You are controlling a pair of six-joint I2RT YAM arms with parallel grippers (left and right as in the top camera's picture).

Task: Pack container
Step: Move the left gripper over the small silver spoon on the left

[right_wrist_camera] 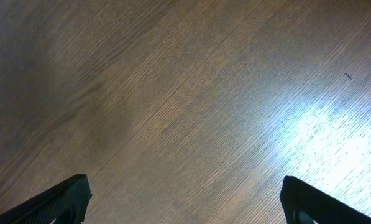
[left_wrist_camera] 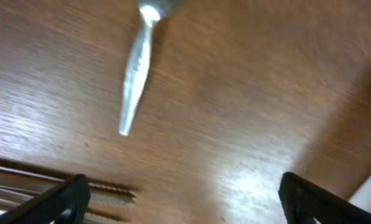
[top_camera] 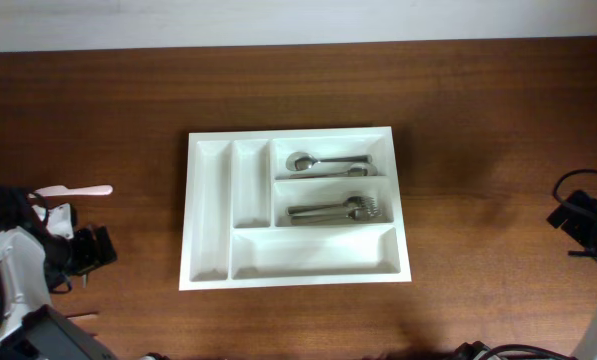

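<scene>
We see a dark, grained wooden table [top_camera: 478,120] with the white rectangular plastic cutlery tray [top_camera: 298,281] at its centre, well apart from both arms. Our left gripper [left_wrist_camera: 184,190] and right gripper [right_wrist_camera: 184,190] hang spread wide, holding nothing. Shiny steel forks [top_camera: 333,211] and spoons [top_camera: 323,162] lie in two wide compartments.

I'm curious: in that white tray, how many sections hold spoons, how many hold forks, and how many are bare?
Sections with spoons: 1
Sections with forks: 1
Bare sections: 3
Total sections in the tray: 5
</scene>
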